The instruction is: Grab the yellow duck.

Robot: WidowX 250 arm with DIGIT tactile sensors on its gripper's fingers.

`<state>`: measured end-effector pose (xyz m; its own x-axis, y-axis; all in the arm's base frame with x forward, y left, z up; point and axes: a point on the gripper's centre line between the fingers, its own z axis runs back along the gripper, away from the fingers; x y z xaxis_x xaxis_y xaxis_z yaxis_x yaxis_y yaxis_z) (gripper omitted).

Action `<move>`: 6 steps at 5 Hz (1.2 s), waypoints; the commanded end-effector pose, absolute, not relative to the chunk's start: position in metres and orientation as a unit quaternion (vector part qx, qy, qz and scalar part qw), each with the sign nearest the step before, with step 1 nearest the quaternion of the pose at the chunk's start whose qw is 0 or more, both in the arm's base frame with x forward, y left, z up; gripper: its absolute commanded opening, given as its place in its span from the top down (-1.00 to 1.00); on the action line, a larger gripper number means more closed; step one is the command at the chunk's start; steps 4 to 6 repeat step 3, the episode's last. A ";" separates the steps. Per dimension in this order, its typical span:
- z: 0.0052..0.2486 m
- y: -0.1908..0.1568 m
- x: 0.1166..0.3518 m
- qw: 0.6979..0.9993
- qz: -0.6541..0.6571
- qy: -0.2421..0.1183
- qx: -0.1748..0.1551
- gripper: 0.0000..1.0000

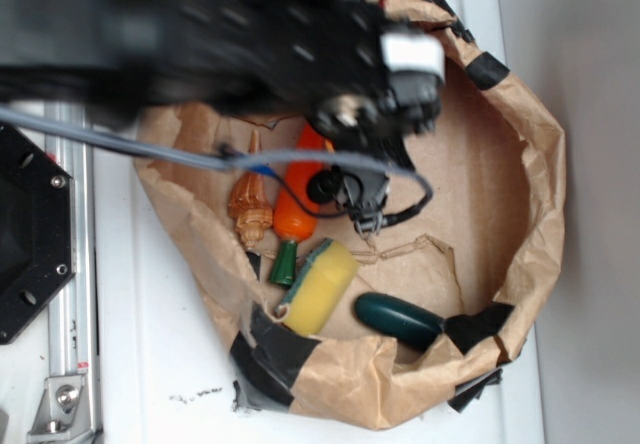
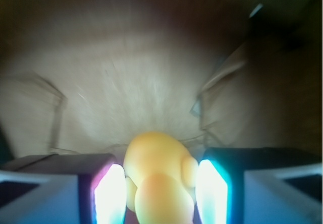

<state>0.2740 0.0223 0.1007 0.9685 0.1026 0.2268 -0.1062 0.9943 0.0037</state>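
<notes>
We had the gripper clamped on the yellow duck; only lifting it remained, we judged.

You see the blurred black robot arm reaching over a brown paper bag that holds an orange carrot, a yellow sponge, a dark green oblong and a brown ridged toy.
</notes>
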 end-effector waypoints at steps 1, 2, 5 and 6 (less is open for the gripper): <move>0.212 0.010 0.267 0.991 0.016 -0.130 -0.015 1.00; 0.223 0.007 0.270 0.996 0.034 -0.078 -0.040 1.00; 0.214 0.004 0.268 0.996 0.030 -0.068 -0.040 1.00; 0.214 0.004 0.268 0.996 0.030 -0.068 -0.040 1.00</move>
